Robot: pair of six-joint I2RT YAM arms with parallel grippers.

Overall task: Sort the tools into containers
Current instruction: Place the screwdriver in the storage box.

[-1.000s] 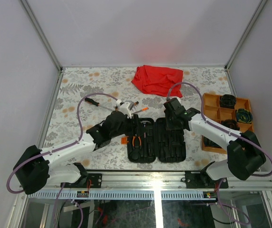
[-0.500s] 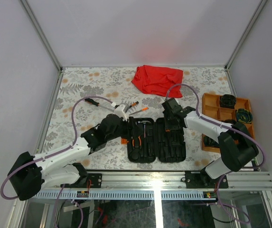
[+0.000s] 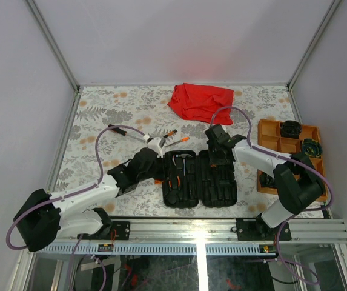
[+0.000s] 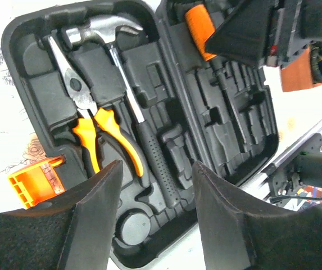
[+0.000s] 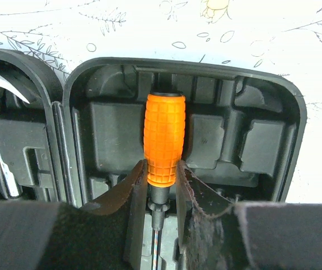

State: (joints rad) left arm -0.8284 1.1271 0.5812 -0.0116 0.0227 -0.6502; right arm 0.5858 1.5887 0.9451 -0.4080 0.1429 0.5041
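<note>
The black tool case lies open on the table. Its left half holds a steel-headed hammer and orange-handled pliers. My left gripper is open and empty above the case's near-left corner, next to the orange latch; in the top view the left gripper is at the case's left edge. My right gripper is shut on an orange-handled screwdriver lying in the case's right half; in the top view the right gripper is over it. The orange tray stands at the right.
Three loose screwdrivers lie on the table beyond the case: one at the left and two close together. A red cloth lies at the back. The tray holds several dark round items. Enclosure walls surround the table.
My left gripper has come down a little, at the case's left edge. My right gripper has come down slightly with the screwdriver over the case's right half.
</note>
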